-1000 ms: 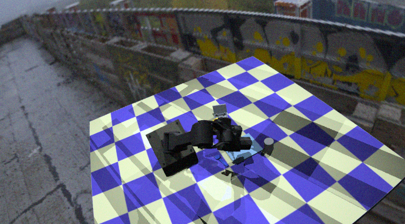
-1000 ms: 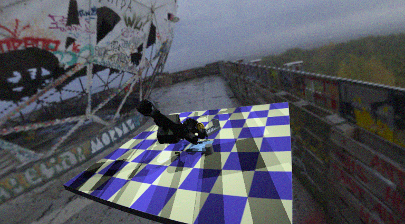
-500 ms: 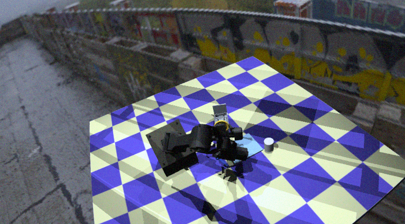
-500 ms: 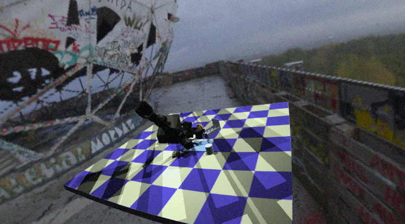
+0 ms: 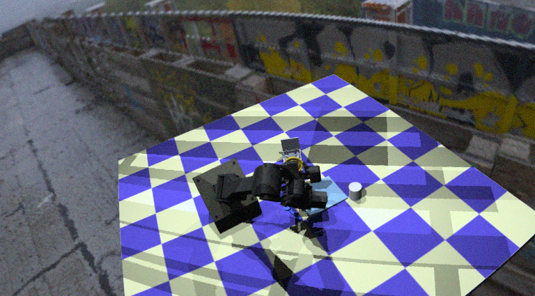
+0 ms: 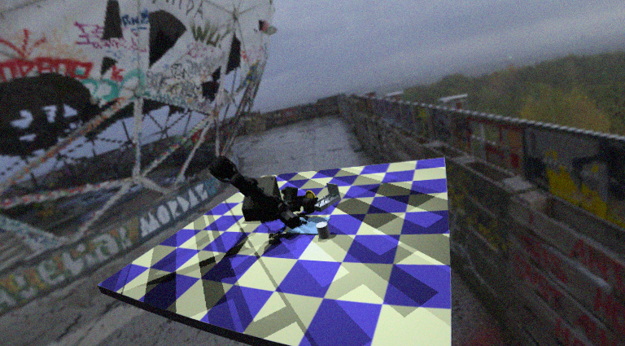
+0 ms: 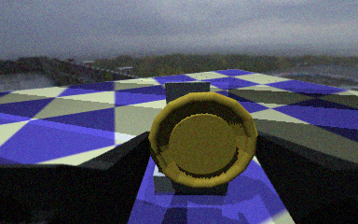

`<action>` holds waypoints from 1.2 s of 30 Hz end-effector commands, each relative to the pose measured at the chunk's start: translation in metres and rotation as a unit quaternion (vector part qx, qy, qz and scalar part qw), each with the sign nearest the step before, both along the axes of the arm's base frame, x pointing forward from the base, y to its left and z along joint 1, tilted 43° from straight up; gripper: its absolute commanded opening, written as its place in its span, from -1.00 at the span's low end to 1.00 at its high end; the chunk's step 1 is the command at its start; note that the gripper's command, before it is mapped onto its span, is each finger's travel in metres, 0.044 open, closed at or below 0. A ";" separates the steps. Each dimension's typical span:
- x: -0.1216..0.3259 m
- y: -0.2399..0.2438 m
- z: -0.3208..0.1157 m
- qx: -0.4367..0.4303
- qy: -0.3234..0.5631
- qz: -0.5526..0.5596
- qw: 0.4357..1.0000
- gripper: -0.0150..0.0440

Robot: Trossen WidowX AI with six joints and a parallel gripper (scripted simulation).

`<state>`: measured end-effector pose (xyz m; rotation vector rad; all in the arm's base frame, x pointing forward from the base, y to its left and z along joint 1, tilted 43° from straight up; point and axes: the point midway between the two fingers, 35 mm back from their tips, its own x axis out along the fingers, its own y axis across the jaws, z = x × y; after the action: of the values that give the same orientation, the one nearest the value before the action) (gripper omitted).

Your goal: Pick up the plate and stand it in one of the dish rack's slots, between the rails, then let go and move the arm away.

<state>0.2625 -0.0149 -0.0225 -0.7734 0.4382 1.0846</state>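
Note:
My gripper (image 7: 200, 136) (image 5: 296, 169) (image 6: 308, 201) is shut on the yellow plate (image 7: 203, 140) (image 5: 293, 159) (image 6: 310, 194). In the wrist view the plate stands upright, facing the camera, between my two dark fingers. The grey dish rack (image 5: 290, 148) (image 6: 328, 196) (image 7: 187, 89) stands right behind the plate, its back panel showing above the plate's rim. Its base (image 7: 163, 187) shows just below the plate. I cannot tell whether the plate sits between the rails.
A small grey cylinder (image 5: 354, 190) (image 6: 323, 229) stands to the right of the arm. A light blue mat (image 5: 331, 197) (image 6: 308, 228) lies under the gripper area. The arm's black base (image 5: 226, 193) sits to the left on the checkered table (image 5: 414, 214).

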 end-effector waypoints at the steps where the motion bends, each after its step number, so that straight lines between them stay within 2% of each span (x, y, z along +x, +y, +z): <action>1: -0.002 0.004 -0.004 0.002 0.008 -0.002 1.000 -0.49; 36: 0.015 0.035 -0.031 -0.003 -0.014 0.004 1.000 -0.49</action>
<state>0.2807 0.0136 -0.0473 -0.8050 0.4081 1.0718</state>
